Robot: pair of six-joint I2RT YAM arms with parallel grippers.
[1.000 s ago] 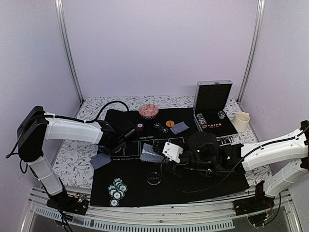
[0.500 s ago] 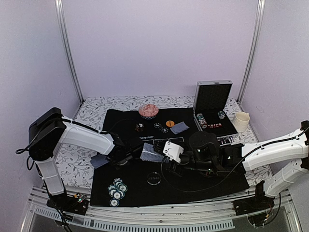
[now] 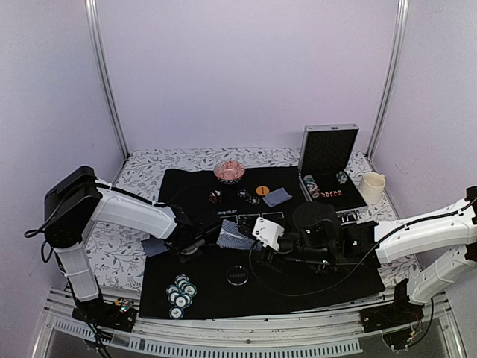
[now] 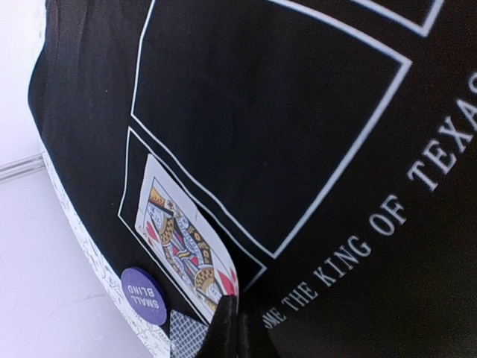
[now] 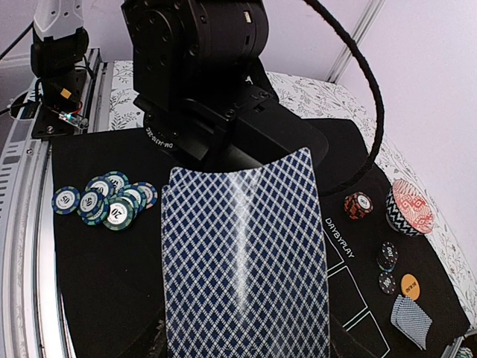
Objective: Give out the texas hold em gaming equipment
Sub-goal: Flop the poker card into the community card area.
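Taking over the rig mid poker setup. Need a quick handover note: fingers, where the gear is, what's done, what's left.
Left gripper: fingers shut on the corner of the face-up king, which lies in a white rectangle on the mat.
Right gripper: shut on the deck, backs up, mid-mat.
Done: small blind button sits beside the king. Teal chips are at the near edge. Red chips, orange button and far card pile are on the far side. Left card pile is at the mat's left edge.
Left: the neighbouring rectangle shows no card, so probably more dealing from the deck.
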